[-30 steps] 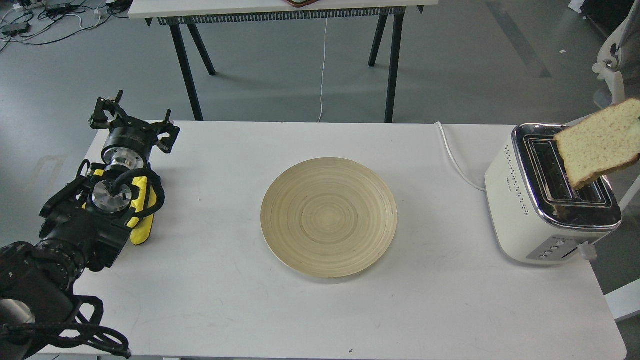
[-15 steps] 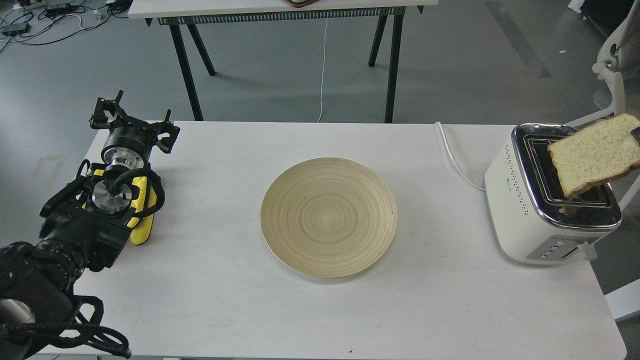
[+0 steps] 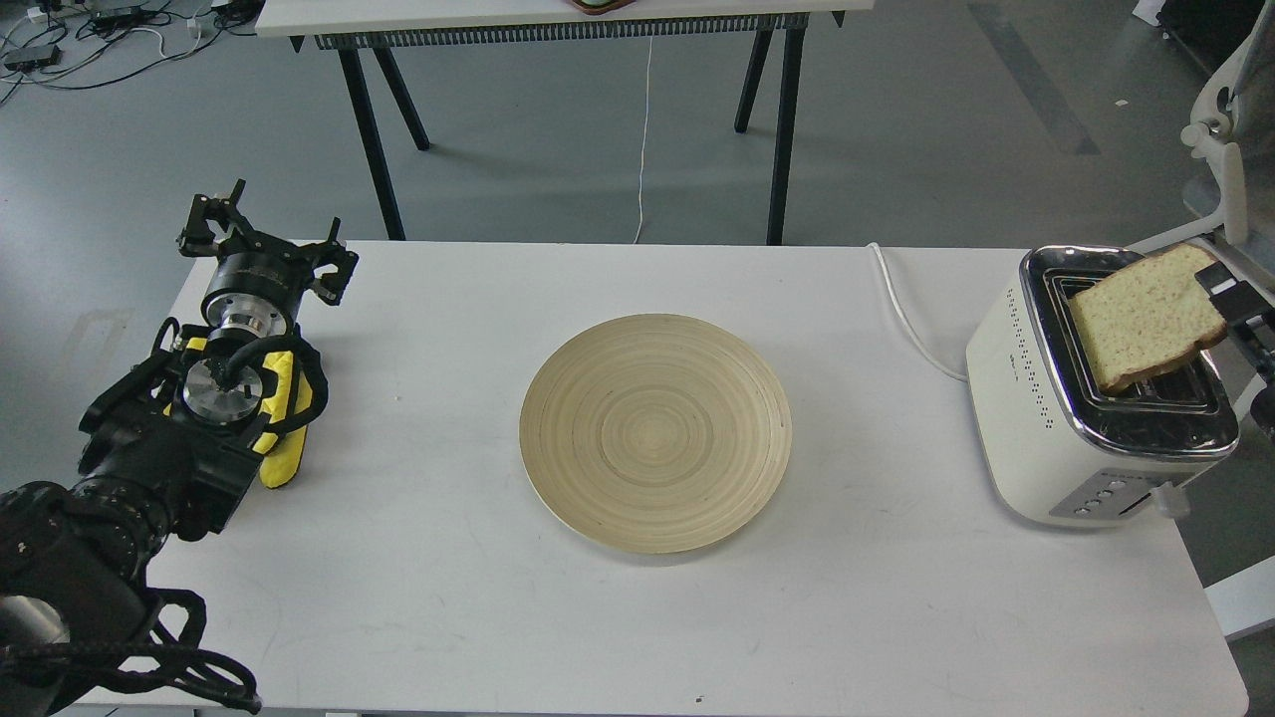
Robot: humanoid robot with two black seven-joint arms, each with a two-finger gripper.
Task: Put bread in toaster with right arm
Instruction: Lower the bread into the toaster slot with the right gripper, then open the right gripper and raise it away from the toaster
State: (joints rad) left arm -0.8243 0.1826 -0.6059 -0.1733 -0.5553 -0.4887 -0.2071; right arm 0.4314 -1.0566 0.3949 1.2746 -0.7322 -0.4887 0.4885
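Note:
The cream-white toaster stands at the table's right edge, slots facing up. The bread, a pale speckled slice, is tilted, with its lower left edge down in a slot and its upper right corner raised. My right gripper comes in from the right edge and is shut on that raised corner; most of the right arm is out of view. My left gripper rests open and empty at the table's far left, above the arm's yellow part.
A round bamboo plate lies empty in the middle of the white table. The toaster's white cord runs to the back edge. A second table stands behind. A white stand is at the far right.
The bread has moved down and left, from above the toaster's right side to having its lower edge in a slot. My right gripper has come into view. The left arm has not moved.

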